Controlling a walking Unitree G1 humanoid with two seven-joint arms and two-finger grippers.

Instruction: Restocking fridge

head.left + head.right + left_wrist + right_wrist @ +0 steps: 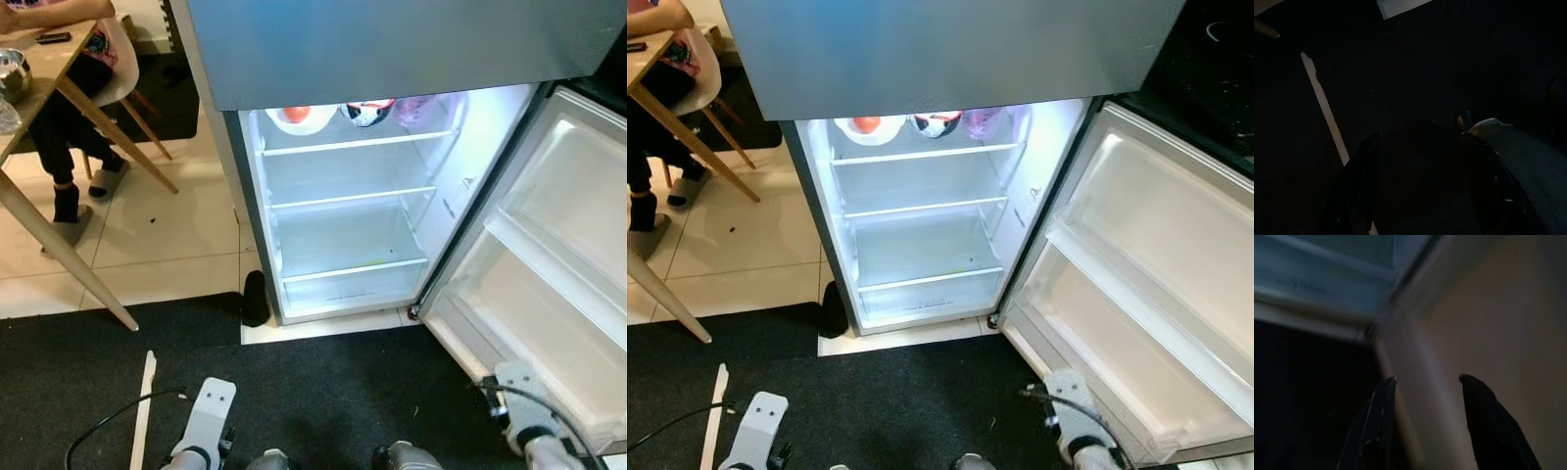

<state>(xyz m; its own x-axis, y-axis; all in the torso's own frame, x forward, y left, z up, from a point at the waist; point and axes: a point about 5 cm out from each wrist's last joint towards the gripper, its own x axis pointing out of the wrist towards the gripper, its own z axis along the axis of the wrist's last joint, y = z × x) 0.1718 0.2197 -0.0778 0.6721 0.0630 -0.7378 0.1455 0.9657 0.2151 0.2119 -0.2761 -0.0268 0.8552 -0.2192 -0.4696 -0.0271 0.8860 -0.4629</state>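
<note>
- Standing ahead of the robot, the fridge (343,196) has its lower compartment lit white inside, below a grey upper door panel.
- Fridge door (1136,294) is swung fully open to the right; its white moulded bins carry nothing.
- Three clear shelves counted; the top one holds three items: a white bowl with something orange (299,117), a dark patterned item (368,112), a pale purple bag (416,108).
- Left gripper (1418,142) hangs low over the black mat (323,392), fingers apart, holding nothing.
- Right gripper (1427,379) sits near the door's lower edge, fingers apart, holding nothing.
- A seated person's legs (69,147) and a wooden table (49,78) are far left, on pale tile.
</note>
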